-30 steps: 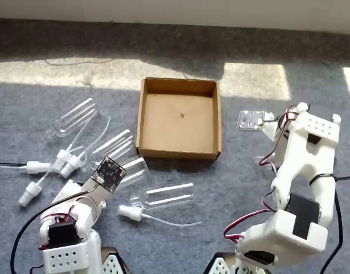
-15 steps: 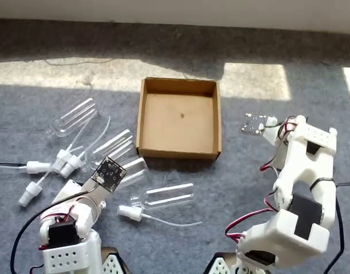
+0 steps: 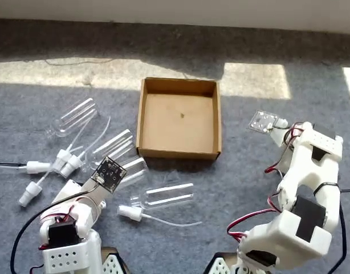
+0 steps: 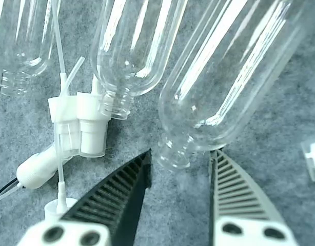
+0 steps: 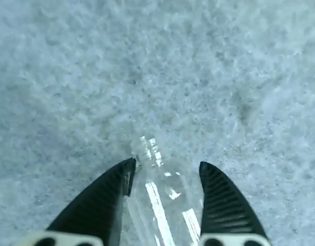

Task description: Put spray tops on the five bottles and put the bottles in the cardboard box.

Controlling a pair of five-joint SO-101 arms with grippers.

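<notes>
The cardboard box (image 3: 143,114) stands open at the table's middle. Three clear bottles (image 3: 75,116) (image 3: 115,144) (image 3: 163,196) lie to its left without tops. In the left wrist view my left gripper (image 4: 180,160) is open, its fingers on either side of the neck of a fourth bottle (image 4: 224,77) lying on the carpet. White spray tops (image 4: 88,125) lie beside it, with more spray tops (image 3: 35,166) (image 3: 132,213) spread around the left arm. My right gripper (image 5: 165,171) is closing around a clear bottle (image 5: 160,205), lying on the carpet to the right of the box.
The grey carpet (image 3: 237,171) covers the table. The right arm (image 3: 303,188) rises at the right side. A black cable (image 3: 4,165) runs in from the left edge. A sunlit strip (image 3: 255,80) lies behind the box.
The right arm has swung to the right, away from the box, with its wrist lowering. The left arm and the bottles by it have stayed still.
</notes>
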